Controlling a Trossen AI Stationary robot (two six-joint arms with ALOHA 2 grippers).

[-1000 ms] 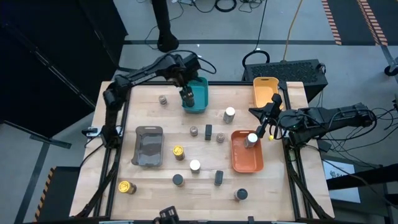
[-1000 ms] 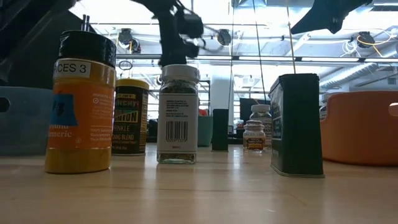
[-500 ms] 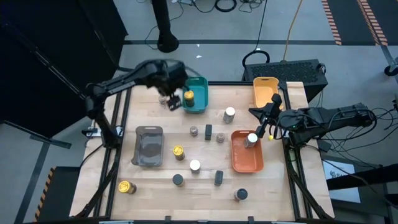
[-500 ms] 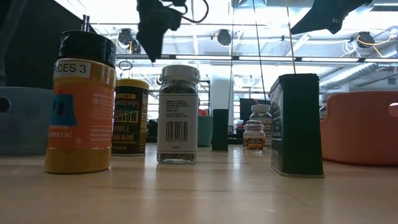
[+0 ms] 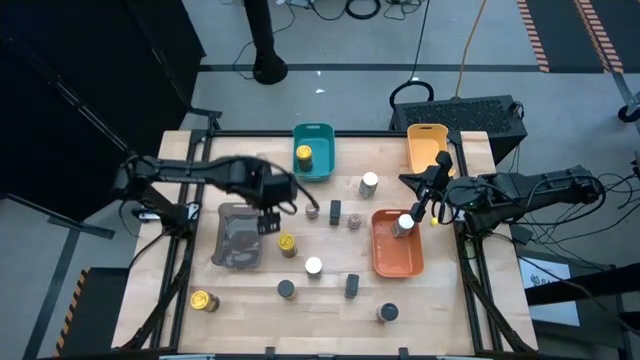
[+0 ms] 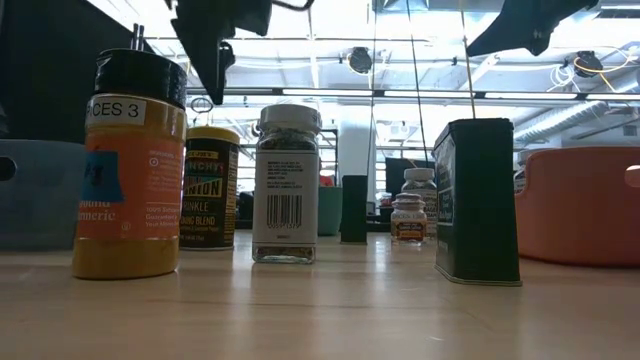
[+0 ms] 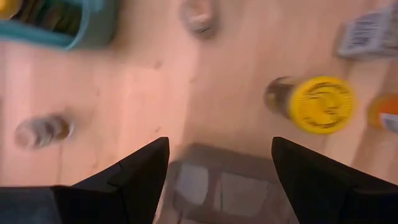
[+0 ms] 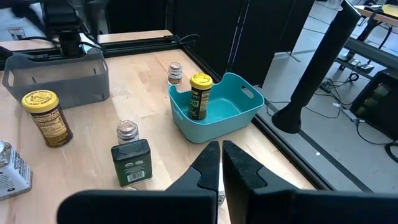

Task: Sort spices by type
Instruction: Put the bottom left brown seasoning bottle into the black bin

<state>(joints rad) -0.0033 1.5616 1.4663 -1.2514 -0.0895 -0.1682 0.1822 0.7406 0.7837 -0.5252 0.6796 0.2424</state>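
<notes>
Low view: the nearest jar has a black cap, an orange label, a strip reading "CES 3" and the partly readable word "urmeric". Just behind it a dark jar carries yellow lettering ending in "TON", then "SPRINKLE" cut at its start and "BLEND". A white-capped glass jar shows a barcode, and a slim dark green tin stands to its right; its printing cannot be read.

Taking the teal tray as landmark: one yellow-topped jar stands upright inside it. The left pincer hangs in front of and left of that tray, by the far right corner of the grey tray, its fingers spread wide and holding nothing. The right pincer is well to the right of the teal tray, behind the orange tray, where a white-topped jar stands; its fingers are nearly closed, and whether they touch that jar cannot be told.

There are four trays: teal, yellow, orange, grey. On the open worktop I count two more yellow-topped jars, two white-topped ones, and about seven darker or grey-capped jars and tins.
</notes>
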